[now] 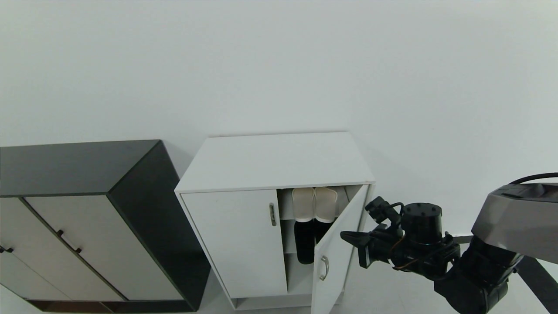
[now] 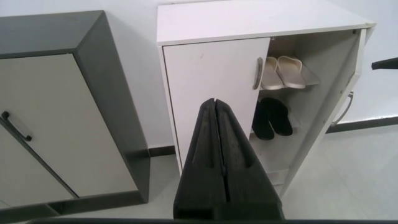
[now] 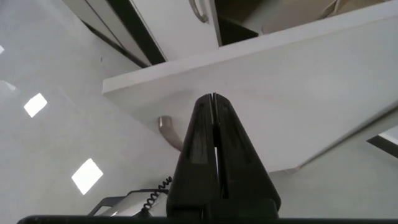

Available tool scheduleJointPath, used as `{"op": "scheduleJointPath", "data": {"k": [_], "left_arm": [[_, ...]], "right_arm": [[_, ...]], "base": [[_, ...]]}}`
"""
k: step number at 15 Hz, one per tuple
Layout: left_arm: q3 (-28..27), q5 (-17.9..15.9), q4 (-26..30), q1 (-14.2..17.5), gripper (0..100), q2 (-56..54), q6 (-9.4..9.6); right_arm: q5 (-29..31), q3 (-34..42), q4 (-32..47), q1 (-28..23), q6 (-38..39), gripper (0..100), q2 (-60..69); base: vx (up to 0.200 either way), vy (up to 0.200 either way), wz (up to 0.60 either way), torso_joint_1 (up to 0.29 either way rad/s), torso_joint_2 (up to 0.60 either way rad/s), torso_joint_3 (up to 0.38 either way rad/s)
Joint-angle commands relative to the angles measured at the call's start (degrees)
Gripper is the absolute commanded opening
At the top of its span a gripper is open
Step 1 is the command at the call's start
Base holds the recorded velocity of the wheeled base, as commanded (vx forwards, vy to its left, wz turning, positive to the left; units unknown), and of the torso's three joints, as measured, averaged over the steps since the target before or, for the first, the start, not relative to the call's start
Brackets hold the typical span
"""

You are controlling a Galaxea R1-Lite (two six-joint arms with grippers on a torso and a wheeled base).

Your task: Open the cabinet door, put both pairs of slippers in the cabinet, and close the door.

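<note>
Right jaws, pressed together, just beside cabinet door.

The cabinet looks smooth matt white board, its handle brushed metal.

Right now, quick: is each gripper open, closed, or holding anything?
Left gripper: closed, holding nothing.
Right gripper: closed, holding nothing, by the outer face of the open white cabinet door.
</note>
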State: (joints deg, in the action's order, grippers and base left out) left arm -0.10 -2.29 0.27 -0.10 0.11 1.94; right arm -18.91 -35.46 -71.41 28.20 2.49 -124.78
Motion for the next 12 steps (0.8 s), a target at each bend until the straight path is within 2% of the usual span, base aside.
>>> {"op": "scheduleJointPath", "data": {"k": [1, 8, 12], "left_arm": [[0.01, 0.01, 0.0, 0.01, 0, -0.02, 0.0], [0.01, 0.01, 0.0, 0.01, 0, -0.02, 0.0], [0.01, 0.01, 0.0, 0.01, 0, -0.02, 0.0]], "right_arm": [[0.54, -2.59, 0.05, 0.02, 0.06, 0, -2.83], [3.61, -6.9, 1.8, 0.19, 0.15, 0, -5.38], [10.21, -10.15, 5.85, 2.74, 0.24, 0, -5.3]], "base": [[0.0, 0.0, 0.0, 0.0, 0.0, 0.0], [0.0, 0.0, 0.0, 0.0, 0.0, 0.0], [0.0, 0.0, 0.0, 0.0, 0.0, 0.0]]}}
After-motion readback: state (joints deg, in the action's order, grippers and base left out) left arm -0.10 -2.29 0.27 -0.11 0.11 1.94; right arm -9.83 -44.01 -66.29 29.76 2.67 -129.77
